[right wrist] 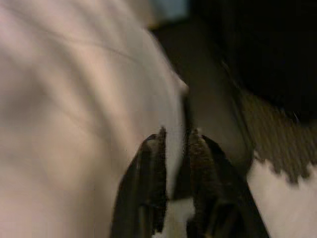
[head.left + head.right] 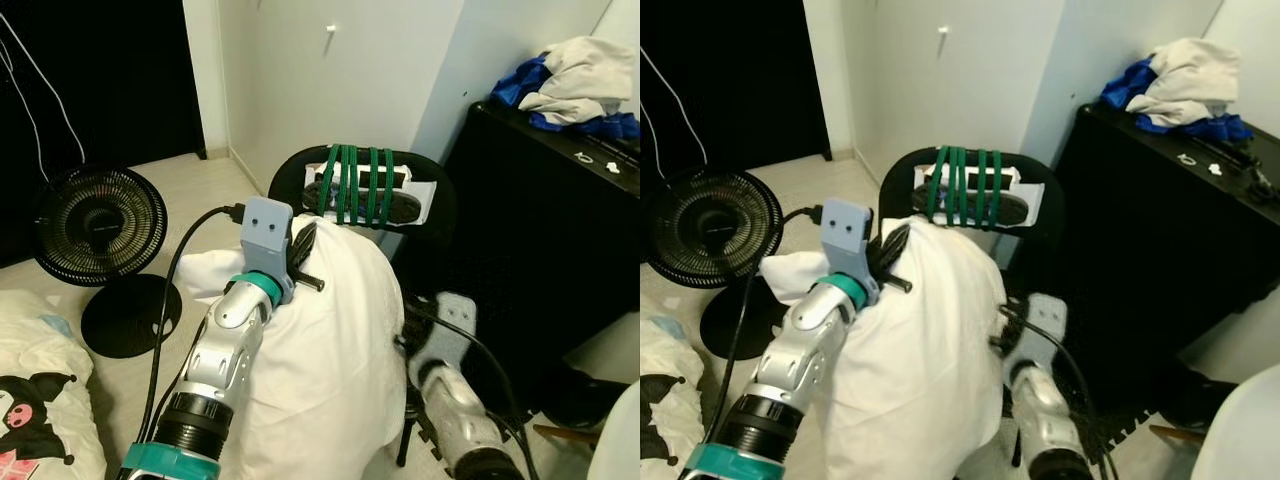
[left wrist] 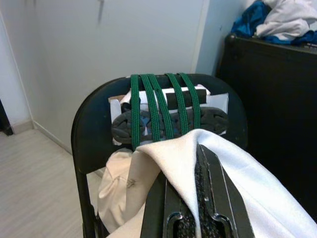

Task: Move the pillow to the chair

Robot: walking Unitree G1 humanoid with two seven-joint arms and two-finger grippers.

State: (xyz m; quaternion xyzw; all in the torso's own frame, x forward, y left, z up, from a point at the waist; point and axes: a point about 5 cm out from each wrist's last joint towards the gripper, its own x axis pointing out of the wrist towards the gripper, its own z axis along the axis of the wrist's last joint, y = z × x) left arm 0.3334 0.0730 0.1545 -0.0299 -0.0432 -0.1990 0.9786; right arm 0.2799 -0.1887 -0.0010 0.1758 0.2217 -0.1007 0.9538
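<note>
A big white pillow (image 2: 330, 340) hangs between my two arms, right in front of a black folding chair (image 2: 440, 200) whose backrest is wrapped with green straps (image 2: 355, 185). My left gripper (image 2: 300, 245) is shut on the pillow's top edge; in the left wrist view its fingers (image 3: 208, 198) pinch a fold of white cloth just below the backrest (image 3: 94, 129). My right gripper (image 1: 174, 148) is at the pillow's (image 1: 74, 99) lower right edge, low beside the chair; the pillow hides its fingertips in the eye views. The chair's seat is hidden behind the pillow.
A black floor fan (image 2: 100, 225) stands at the left on the pale floor. A cartoon-print cushion (image 2: 35, 400) lies at the bottom left. A black cabinet (image 2: 560, 230) with a heap of clothes (image 2: 580, 85) stands right of the chair. White wall behind.
</note>
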